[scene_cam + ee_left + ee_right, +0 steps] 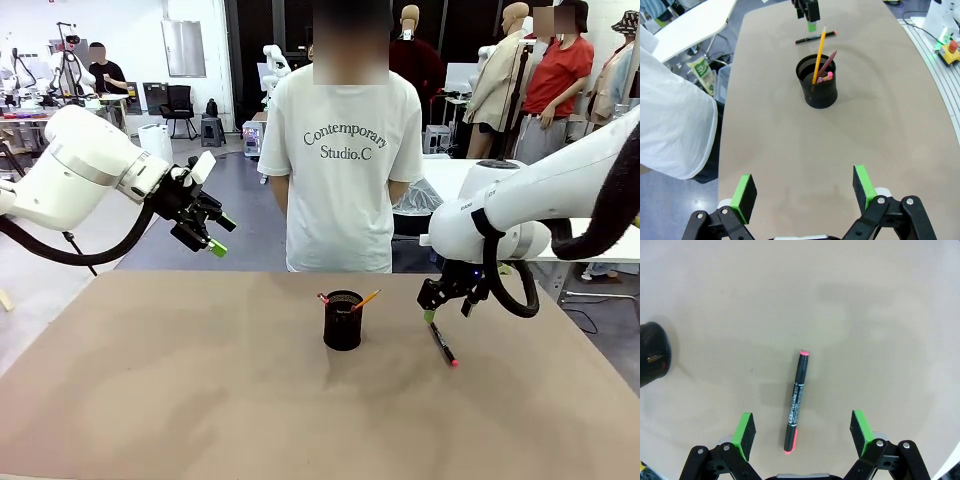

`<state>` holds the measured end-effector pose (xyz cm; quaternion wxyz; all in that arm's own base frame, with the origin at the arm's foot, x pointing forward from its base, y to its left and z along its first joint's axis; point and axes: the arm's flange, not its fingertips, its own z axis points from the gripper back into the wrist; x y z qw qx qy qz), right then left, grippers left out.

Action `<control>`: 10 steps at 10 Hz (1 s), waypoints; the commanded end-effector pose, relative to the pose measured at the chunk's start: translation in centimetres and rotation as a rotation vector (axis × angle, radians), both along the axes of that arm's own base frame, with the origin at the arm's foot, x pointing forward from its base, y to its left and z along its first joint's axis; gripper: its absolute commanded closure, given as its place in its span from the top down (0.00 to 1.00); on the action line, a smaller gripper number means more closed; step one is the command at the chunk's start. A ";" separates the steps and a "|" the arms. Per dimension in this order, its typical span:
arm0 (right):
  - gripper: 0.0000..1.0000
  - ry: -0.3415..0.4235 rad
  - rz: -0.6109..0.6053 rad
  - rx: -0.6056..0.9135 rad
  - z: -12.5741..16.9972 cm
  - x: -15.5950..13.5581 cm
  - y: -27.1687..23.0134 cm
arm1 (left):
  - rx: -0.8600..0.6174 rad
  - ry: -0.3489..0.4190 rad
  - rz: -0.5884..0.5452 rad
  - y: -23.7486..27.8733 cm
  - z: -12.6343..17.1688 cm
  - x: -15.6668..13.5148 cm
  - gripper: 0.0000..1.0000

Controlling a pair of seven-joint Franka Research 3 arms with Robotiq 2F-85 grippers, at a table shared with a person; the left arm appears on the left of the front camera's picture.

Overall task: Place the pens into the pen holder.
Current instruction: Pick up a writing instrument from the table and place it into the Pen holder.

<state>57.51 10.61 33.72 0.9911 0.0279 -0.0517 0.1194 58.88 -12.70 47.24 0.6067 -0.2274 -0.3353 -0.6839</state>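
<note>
Three pens, a yellow pencil point(818, 52), a reddish-brown pen point(827, 63) and a pink-tipped one, stand tilted in the black mesh cup point(342, 320) mid-desk point(200, 400). The black marker point(796, 400) lies flat beside the cup, under the right claw point(802, 432), fingers apart, nothing between. The left claw point(212, 235) hangs high, spread, empty. A person in a white shirt point(345, 170) stands across the desk.
</note>
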 end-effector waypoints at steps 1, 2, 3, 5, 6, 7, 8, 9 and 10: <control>1.00 0.025 -0.036 -0.036 -0.7 0.8 0.8 | 0.009 -0.004 0.002 0.0 0.0 -0.1 1.00; 1.00 0.045 -0.046 -0.056 -1.6 1.0 0.9 | 0.009 -0.004 0.002 0.0 0.0 -0.1 1.00; 1.00 0.049 -0.062 -0.064 -2.1 1.3 0.9 | 0.009 -0.004 0.002 0.0 0.0 -0.1 1.00; 1.00 0.068 -0.068 -0.080 -2.9 1.7 1.1 | 0.009 -0.004 0.002 0.0 0.0 -0.1 1.00; 1.00 0.075 -0.077 -0.088 -3.4 1.7 1.2 | 0.009 -0.004 0.002 0.0 0.0 -0.1 1.00; 1.00 0.075 -0.075 -0.102 -3.5 2.1 1.3 | 0.009 -0.004 0.002 0.0 0.0 -0.1 1.00; 1.00 0.079 -0.076 -0.103 -3.7 2.2 1.4 | 0.009 -0.004 0.002 0.0 0.0 -0.1 1.00; 1.00 0.084 -0.072 -0.092 -4.0 2.1 1.5 | 0.009 -0.004 0.002 0.0 0.0 -0.1 1.00; 0.93 0.083 -0.064 -0.069 -4.0 2.3 1.6 | 0.009 -0.004 0.002 0.0 0.0 -0.1 1.00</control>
